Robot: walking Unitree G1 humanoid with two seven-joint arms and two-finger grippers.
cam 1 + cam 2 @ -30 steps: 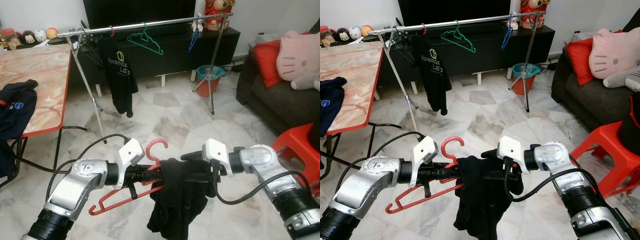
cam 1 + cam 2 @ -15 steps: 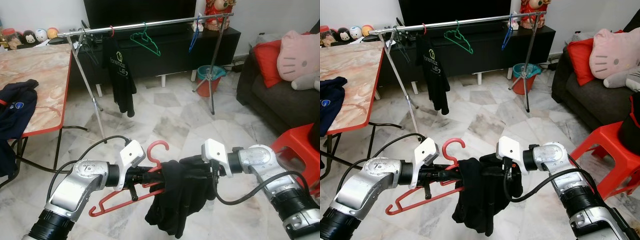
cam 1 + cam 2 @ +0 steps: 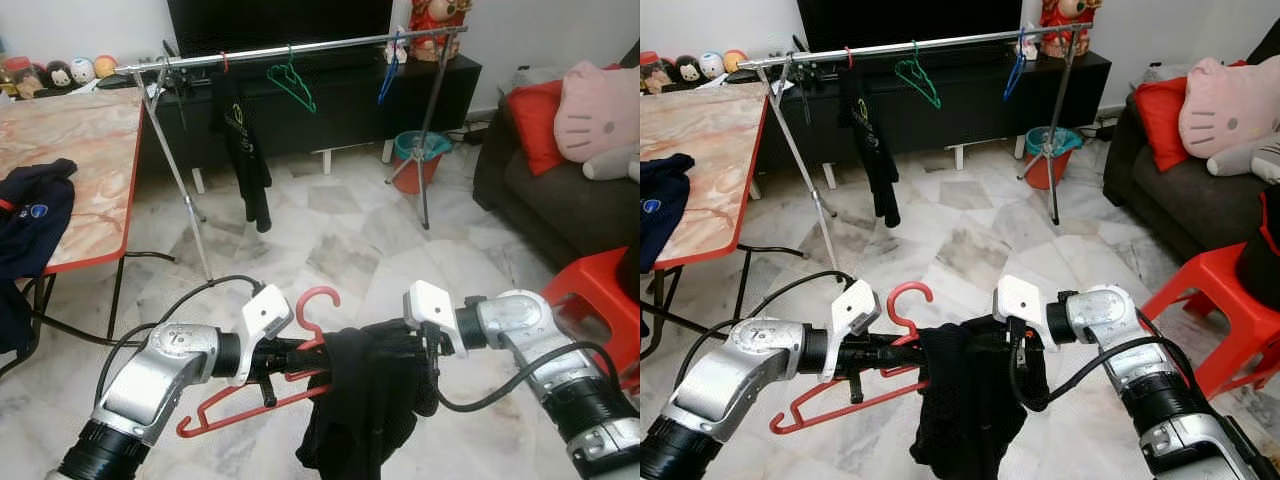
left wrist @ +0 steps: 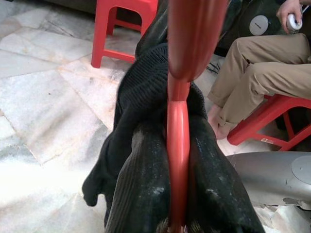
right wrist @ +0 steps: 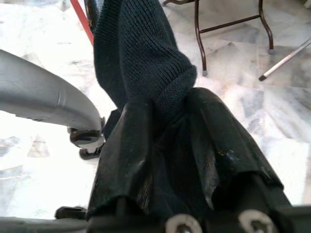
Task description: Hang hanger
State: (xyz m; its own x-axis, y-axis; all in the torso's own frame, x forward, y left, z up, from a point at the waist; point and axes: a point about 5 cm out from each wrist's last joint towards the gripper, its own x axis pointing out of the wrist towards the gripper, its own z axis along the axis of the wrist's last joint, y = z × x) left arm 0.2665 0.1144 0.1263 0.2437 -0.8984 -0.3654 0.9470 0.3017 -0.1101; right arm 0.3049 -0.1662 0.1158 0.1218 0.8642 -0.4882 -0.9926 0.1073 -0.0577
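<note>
- The left gripper (image 4: 177, 221) was pinched on the red hanger (image 3: 262, 392), held low in front of the robot with its hook (image 3: 315, 305) pointing up.
- A black garment (image 3: 362, 405) was draped over the hanger's right end and hung down between the 2 arms.
- The right gripper (image 5: 167, 160) was closed on a fold of that garment.
- The clothes rail (image 3: 300, 48) stood well ahead across the marble floor (image 3: 330, 235), carrying a black shirt (image 3: 245, 150), a green hanger (image 3: 290, 80) and a blue hanger (image 3: 388, 72).
- A table (image 3: 90, 150) stood on the left, a red stool (image 3: 600, 300) on the right.
- A seated person's legs (image 4: 252, 82) showed in the left wrist view.
</note>
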